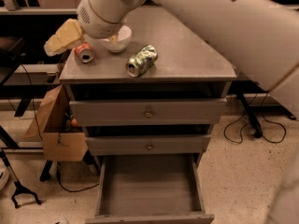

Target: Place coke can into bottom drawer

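Observation:
The coke can (84,52) lies on its side at the left edge of the grey cabinet top (187,55), its silver top facing the camera. My gripper (63,36), with beige pads, hangs just left of and above the can, partly past the cabinet's left edge; it hides part of the can. The bottom drawer (149,190) is pulled open below, a plain grey box with nothing in it.
A green-and-silver can (141,59) lies on its side near the front middle of the top. A white bowl (117,40) stands behind it, partly under my arm (210,17). The two upper drawers (148,112) are shut. A cardboard box (56,129) stands left of the cabinet.

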You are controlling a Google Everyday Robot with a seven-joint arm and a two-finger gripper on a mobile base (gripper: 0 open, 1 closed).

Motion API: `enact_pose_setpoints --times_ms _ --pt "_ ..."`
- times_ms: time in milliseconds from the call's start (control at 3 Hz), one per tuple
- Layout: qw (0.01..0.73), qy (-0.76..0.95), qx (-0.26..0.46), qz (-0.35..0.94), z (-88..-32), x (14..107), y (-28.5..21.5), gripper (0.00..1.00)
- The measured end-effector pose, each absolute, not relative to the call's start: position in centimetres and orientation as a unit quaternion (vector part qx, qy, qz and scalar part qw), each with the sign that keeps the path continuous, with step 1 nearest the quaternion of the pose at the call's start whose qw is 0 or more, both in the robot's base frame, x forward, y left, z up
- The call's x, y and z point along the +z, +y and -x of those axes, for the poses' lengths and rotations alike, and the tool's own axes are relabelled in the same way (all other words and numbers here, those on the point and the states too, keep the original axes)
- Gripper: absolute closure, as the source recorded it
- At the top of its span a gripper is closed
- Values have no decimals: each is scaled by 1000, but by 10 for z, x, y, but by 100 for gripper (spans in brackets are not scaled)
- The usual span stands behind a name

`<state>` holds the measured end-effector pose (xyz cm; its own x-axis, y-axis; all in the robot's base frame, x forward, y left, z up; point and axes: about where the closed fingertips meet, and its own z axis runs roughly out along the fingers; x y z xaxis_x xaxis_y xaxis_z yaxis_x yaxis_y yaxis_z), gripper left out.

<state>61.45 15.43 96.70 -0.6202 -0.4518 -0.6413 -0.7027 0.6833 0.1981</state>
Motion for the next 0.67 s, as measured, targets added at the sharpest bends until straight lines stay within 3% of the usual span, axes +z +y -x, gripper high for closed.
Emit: enact_pose_setpoints --times_ms 333,667 --pt "260 877 238 328 -640 933 216 0" --pt "260 877 237 328 -640 933 216 0"
